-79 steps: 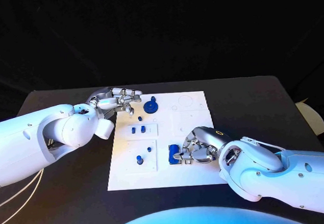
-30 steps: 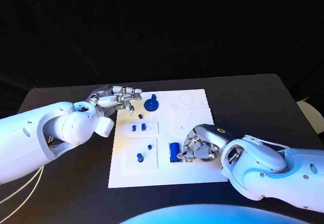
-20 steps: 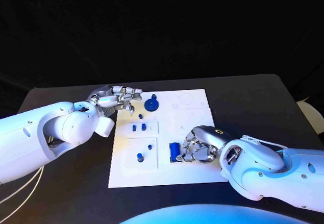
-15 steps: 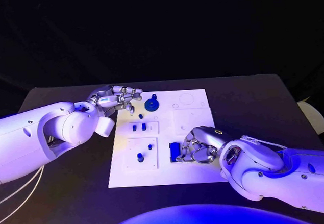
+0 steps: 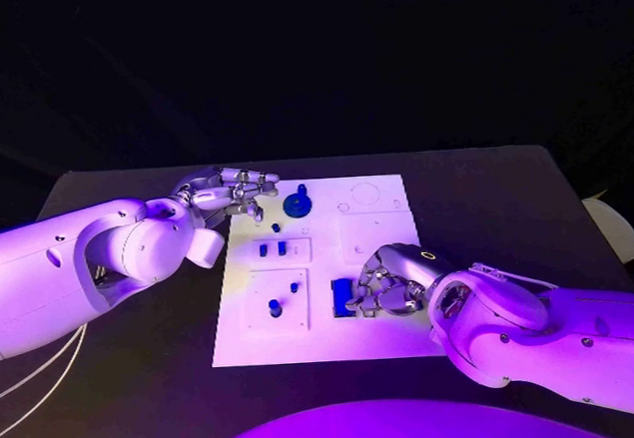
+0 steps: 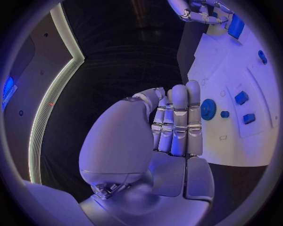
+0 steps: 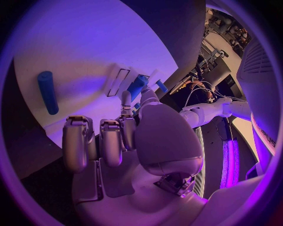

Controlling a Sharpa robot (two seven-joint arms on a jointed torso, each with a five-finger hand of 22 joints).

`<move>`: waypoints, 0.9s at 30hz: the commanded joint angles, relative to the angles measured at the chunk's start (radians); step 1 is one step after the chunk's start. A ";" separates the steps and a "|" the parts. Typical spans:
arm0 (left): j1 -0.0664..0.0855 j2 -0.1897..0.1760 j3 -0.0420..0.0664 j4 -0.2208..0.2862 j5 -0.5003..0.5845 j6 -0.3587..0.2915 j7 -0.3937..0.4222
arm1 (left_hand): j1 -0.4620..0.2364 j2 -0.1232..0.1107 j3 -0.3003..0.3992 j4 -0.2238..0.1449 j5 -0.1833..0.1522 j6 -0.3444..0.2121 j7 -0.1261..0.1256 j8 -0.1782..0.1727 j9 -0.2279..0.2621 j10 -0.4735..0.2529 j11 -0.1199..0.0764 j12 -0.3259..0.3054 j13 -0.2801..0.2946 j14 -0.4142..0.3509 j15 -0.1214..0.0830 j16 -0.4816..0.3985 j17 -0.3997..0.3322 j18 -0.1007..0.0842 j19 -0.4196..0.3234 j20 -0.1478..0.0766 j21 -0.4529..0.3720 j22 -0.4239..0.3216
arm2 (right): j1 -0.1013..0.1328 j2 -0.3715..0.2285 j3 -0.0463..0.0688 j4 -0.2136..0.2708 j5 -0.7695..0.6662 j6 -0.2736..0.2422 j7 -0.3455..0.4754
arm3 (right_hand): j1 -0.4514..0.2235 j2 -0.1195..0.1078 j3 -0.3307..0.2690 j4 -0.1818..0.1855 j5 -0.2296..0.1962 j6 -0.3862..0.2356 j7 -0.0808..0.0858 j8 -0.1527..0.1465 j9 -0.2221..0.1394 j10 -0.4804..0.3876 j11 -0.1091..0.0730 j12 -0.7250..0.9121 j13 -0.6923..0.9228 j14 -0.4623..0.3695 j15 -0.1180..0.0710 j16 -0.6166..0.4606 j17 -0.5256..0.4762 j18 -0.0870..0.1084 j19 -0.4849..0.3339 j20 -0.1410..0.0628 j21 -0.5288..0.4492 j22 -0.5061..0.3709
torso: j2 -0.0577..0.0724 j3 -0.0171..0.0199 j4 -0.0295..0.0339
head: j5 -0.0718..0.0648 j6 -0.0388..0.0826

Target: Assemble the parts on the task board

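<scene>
**Seating the blue part squarely**

The white task board [image 5: 320, 269] is lying mid-table [image 5: 518, 207]. The right hand [image 5: 386, 285] has a small blue part at its fingertips at the board's near edge; it should go in level, pressed gently. The left hand [image 5: 230, 196], fingers straight and holding nothing, is hovering beside the blue gear [image 5: 297, 206].

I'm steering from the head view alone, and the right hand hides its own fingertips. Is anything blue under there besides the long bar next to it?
Observer: Yes. The right wrist view shows a smaller blue part at the right hand fingertips, between the thumb and a finger. I cannot tell whether it is gripped.
Operator: Is the long bar touched?
Observer: No. The long blue bar lies flat on the task board, apart from the fingers.
Operator: Is the left hand carrying anything?
Observer: No. The left wrist view shows the left hand with straight fingers, side by side, and nothing in them.
</scene>
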 commanded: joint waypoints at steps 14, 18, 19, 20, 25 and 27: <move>0.000 -0.003 0.000 0.004 0.004 0.017 0.003 | 0.002 0.008 -0.003 0.002 0.001 -0.004 0.005 -0.001 -0.001 -0.007 -0.001 0.006 0.001 -0.006 -0.002 -0.002 -0.001 0.015 -0.004 0.005 -0.005 -0.001 | 0.032 -0.119 0.005 0.057 -0.019 -0.030 0.004 | 0.019 -0.003 -0.004 0.014 0.007 -0.065 0.021 -0.043 -0.018 -0.008 0.019 -0.036 0.058 0.087 0.007 -0.010 0.172 -0.010 0.040 0.000 -0.038 0.216 | -0.002 -0.0016 -0.0026 | -0.008 0.005; 0.000 -0.003 0.000 0.005 0.004 0.018 0.004 | 0.001 0.009 -0.003 0.002 0.001 -0.004 0.005 -0.001 -0.001 -0.008 -0.001 0.007 0.001 -0.007 -0.001 -0.002 -0.001 0.015 -0.004 0.005 -0.005 -0.001 | 0.052 -0.187 0.005 0.071 -0.021 -0.018 0.008 | 0.024 -0.008 -0.009 0.021 0.000 -0.085 0.036 -0.073 -0.033 -0.015 0.033 -0.049 0.049 0.085 0.019 -0.016 0.162 -0.008 0.035 0.010 -0.050 0.213 | -0.002 -0.0021 -0.0024 | -0.023 0.008; 0.000 -0.003 0.000 0.005 0.004 0.018 0.004 | 0.000 0.008 -0.004 0.002 0.001 -0.005 0.005 -0.001 -0.002 -0.009 -0.001 0.008 0.001 -0.007 -0.001 -0.002 -0.001 0.015 -0.004 0.005 -0.005 -0.001 | 0.055 -0.204 0.005 0.074 -0.025 -0.014 0.008 | 0.025 -0.009 -0.009 0.022 0.000 -0.086 0.037 -0.076 -0.035 -0.016 0.034 -0.050 0.049 0.085 0.020 -0.016 0.163 -0.008 0.035 0.011 -0.050 0.213 | -0.002 -0.0017 -0.0025 | -0.026 0.009; 0.000 -0.003 0.000 0.005 0.004 0.018 0.004 | 0.000 0.008 -0.004 0.002 0.001 -0.005 0.005 -0.001 -0.002 -0.009 -0.001 0.008 0.001 -0.007 -0.001 -0.002 -0.001 0.015 -0.004 0.005 -0.006 -0.001 | 0.057 -0.220 0.004 0.076 -0.029 -0.010 0.007 | 0.026 -0.009 -0.010 0.022 -0.001 -0.086 0.038 -0.077 -0.036 -0.016 0.034 -0.050 0.049 0.085 0.020 -0.015 0.164 -0.009 0.035 0.012 -0.048 0.214 | -0.002 -0.0012 -0.0026 | -0.030 0.010; 0.000 -0.002 0.000 0.005 0.004 0.019 0.005 | 0.000 0.008 -0.004 0.002 0.001 -0.005 0.005 -0.001 -0.002 -0.009 -0.001 0.008 0.001 -0.007 -0.001 -0.002 -0.001 0.015 -0.004 0.005 -0.006 -0.001 | 0.059 -0.272 0.000 0.083 -0.053 0.001 0.003 | 0.027 -0.007 -0.010 0.025 -0.001 -0.079 0.038 -0.080 -0.039 -0.013 0.035 -0.046 0.052 0.087 0.022 -0.012 0.170 -0.010 0.039 0.014 -0.039 0.216 | -0.003 0.0000 -0.0055 | -0.041 0.011; 0.000 -0.002 0.000 0.004 0.004 0.019 0.005 | 0.000 0.008 -0.004 0.002 0.001 -0.005 0.005 -0.001 -0.002 -0.009 -0.001 0.008 0.001 -0.007 -0.001 -0.002 -0.001 0.015 -0.004 0.005 -0.006 -0.001 | 0.052 -0.290 -0.003 0.085 -0.066 0.005 0.000 | 0.029 -0.005 -0.010 0.029 0.000 -0.066 0.036 -0.082 -0.041 -0.011 0.034 -0.042 0.055 0.088 0.022 -0.009 0.175 -0.012 0.042 0.016 -0.032 0.218 | -0.004 0.0000 -0.0069 | -0.043 0.012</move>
